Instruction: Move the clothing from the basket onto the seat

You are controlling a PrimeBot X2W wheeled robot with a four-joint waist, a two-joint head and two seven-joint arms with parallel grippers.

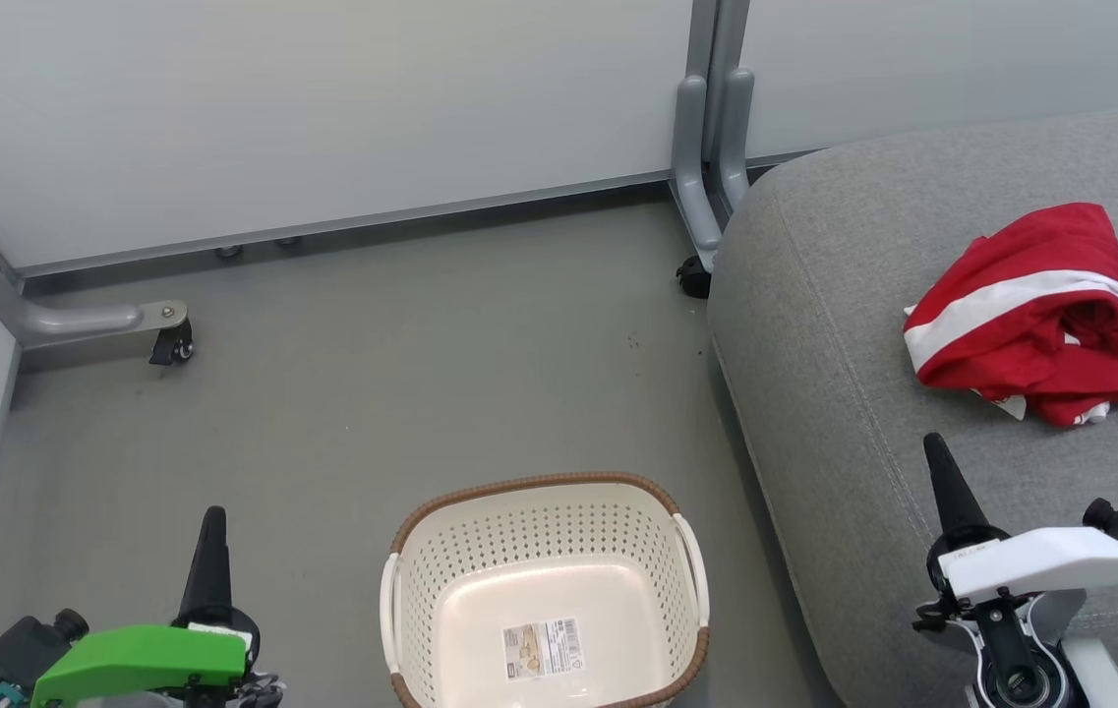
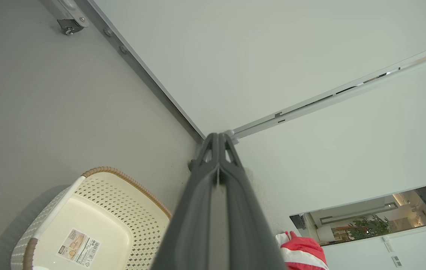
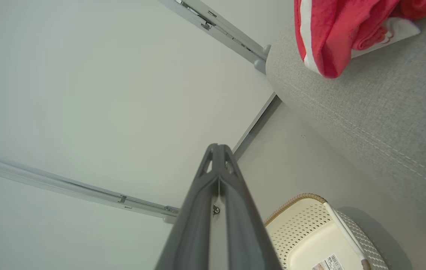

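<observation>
On grey floor (image 1: 372, 393), basket (image 1: 539, 483) holds just its label (image 1: 543, 649); left end effector (image 1: 213, 519), right end effector (image 1: 935, 449) closed, empty.

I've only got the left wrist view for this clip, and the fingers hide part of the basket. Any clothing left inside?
Observer: No; the head view shows the basket holding just its paper label.
Operator: And the red scrap at my bottom edge?
Observer: That's the clothing, bunched on the seat right of the basket.
Operator: And the other arm?
Observer: The right gripper is over the seat, fingers shut, holding nothing.
</observation>
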